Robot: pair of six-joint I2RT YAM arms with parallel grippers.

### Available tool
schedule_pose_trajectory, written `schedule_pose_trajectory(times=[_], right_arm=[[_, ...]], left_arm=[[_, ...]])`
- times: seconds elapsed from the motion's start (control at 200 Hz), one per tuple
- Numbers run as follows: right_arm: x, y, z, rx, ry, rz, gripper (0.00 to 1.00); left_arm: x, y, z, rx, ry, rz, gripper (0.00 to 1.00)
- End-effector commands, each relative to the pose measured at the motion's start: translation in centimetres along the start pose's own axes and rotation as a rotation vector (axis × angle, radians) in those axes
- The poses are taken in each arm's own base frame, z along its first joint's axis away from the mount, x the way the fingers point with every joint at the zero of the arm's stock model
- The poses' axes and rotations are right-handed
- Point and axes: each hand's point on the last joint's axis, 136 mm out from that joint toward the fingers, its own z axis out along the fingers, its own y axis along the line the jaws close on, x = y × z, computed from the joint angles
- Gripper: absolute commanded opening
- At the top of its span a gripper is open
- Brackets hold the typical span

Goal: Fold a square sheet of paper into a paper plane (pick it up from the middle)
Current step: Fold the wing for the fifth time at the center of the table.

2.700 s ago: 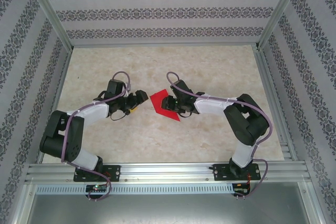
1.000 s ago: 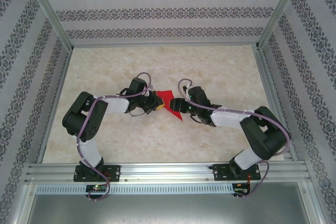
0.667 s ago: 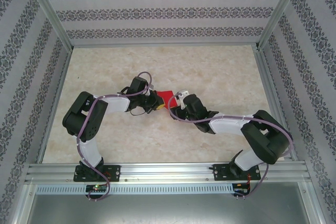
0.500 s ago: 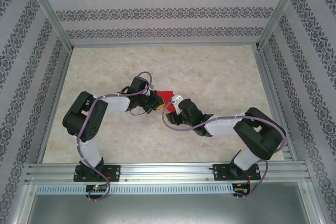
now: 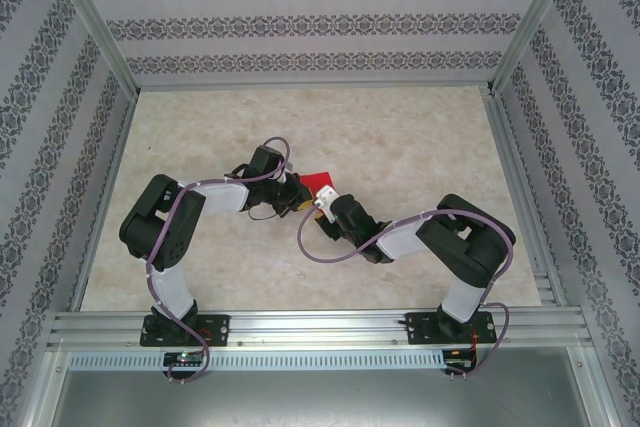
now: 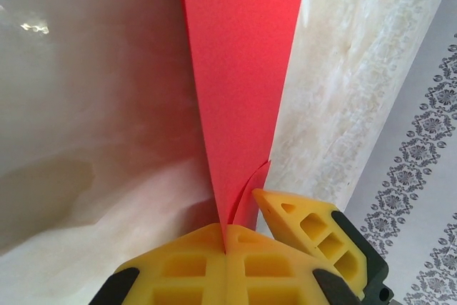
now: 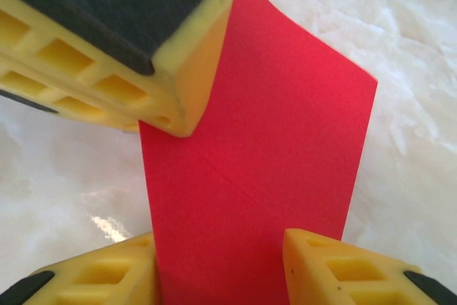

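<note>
Lately the right arm has swung from the sheet's 3 o'clock side round to its 5 o'clock side, and the left gripper has moved in from 9 o'clock. The square sheet of paper was already between the two grippers moments ago. Now it shows from above as a small red patch near the table's centre, and the left fingers are pressed tight together on its edge. The right gripper straddles the sheet with its fingers wide, one on each side, not clamping. I judge that a crease is being set up and the plane is far from done. The two grippers crowd each other closely, and the right arm's purple cable loops at 6 o'clock, leaving little room to turn.
</note>
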Motion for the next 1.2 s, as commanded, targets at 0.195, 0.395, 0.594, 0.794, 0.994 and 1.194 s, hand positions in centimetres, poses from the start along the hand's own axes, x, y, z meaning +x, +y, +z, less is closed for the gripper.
schedule_pose_trajectory(times=[0.195,0.395,0.594,0.794,0.994,1.194], right_arm=[[-2.5,0.2,0.9,0.013,-0.087,-0.048,0.38],[-2.5,0.4,0.7,-0.018,-0.104,-0.007,0.22],[-2.1,0.4,0.1,-0.085,-0.124,0.085,0.13],[-2.1,0.3,-0.4,-0.167,-0.146,0.194,0.07],[-3.0,0.2,-1.0,-0.287,-0.175,0.367,0.02],[-3.8,0.2,-1.2,-0.388,-0.178,0.539,0.0]], left_arm=[[0.0,-1.4,-0.6,-0.009,-0.014,0.032,0.06],[-0.2,-2.0,-1.0,-0.01,-0.018,0.041,0.12],[-1.8,-3.1,-2.8,-0.003,-0.06,0.06,0.24],[-3.5,-3.8,-5.2,-0.003,-0.118,0.082,0.34],[-3.9,-3.9,-6.9,0.026,-0.175,0.129,0.41],[-3.0,-3.1,-6.1,0.099,-0.158,0.161,0.42]])
